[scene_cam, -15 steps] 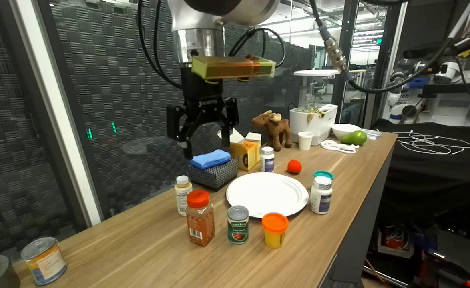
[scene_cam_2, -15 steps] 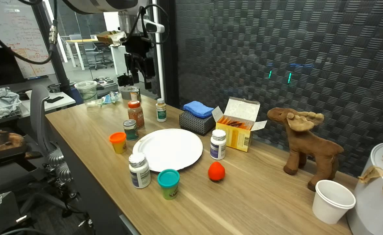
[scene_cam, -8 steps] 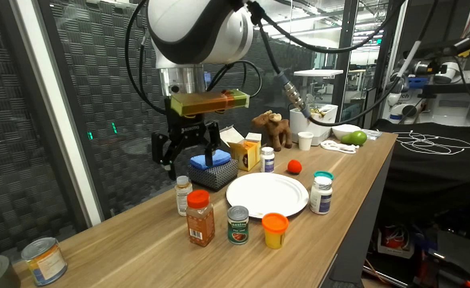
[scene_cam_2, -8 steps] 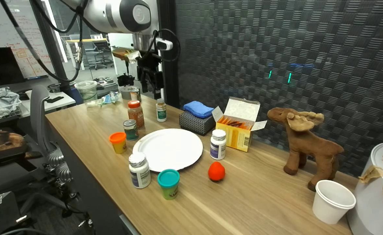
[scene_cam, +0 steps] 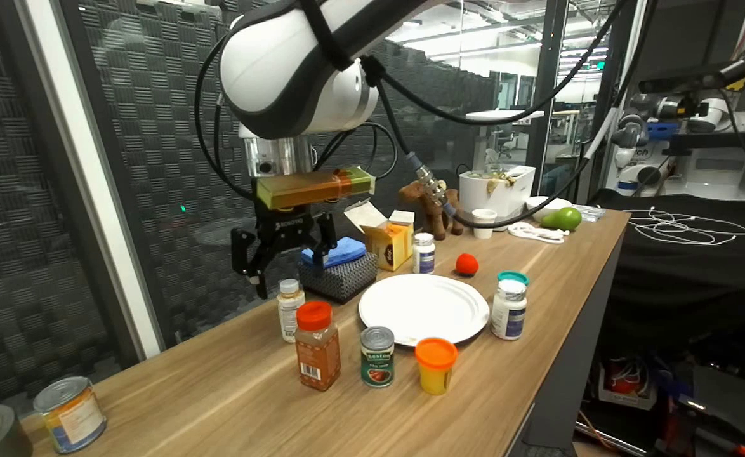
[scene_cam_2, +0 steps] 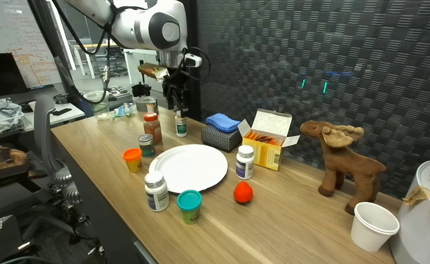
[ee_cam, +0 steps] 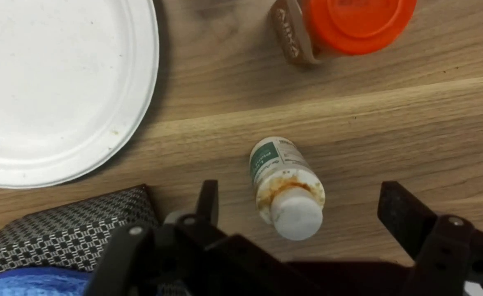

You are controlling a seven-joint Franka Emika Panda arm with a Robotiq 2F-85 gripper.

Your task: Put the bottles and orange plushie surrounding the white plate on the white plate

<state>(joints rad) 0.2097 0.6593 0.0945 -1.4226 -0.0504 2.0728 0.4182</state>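
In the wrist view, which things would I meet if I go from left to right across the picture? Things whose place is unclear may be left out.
Round white plate, one black fingertip of the tool, small white bottle with a white cap, the tool's other black fingertip.

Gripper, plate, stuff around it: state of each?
gripper: jaws open, holding nothing
white plate: face up, specked
stained bottle: upright, capped
spice jar: upright, closed
green can: upright, top closed
orange-lidded tub: upright, closed
teal-lidded tub: upright, closed
pill bottle beside teal-lidded tub: upright, capped
yellow box: flaps open
pill bottle beside yellow box: upright, capped
orange plushie: off the white plate
blue cloth: folded
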